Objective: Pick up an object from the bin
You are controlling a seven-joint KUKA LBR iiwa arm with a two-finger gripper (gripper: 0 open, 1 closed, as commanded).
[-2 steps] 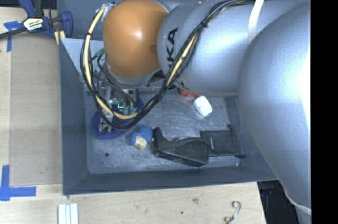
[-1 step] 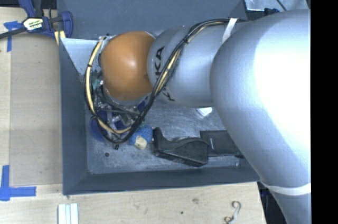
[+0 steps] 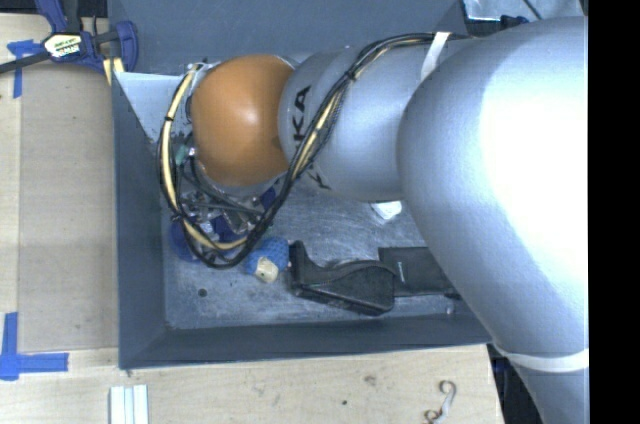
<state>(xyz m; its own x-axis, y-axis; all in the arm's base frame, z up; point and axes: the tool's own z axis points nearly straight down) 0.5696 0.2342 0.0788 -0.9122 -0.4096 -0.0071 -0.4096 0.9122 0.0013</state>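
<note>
My gripper reaches down at the bin's left side, its dark body just showing beneath the wrist. Right beside it on the floor lies a blue thing, partly hidden behind the cables. A small tan, cork-like piece with a blue spot rests just right of the gripper, near the front. To the right of that lies a long black hand tool along the front wall.
The arm and its orange wrist cover span the bin's middle and right, hiding much of the floor. A white thing peeks out under the arm. A flat black piece lies behind the black tool.
</note>
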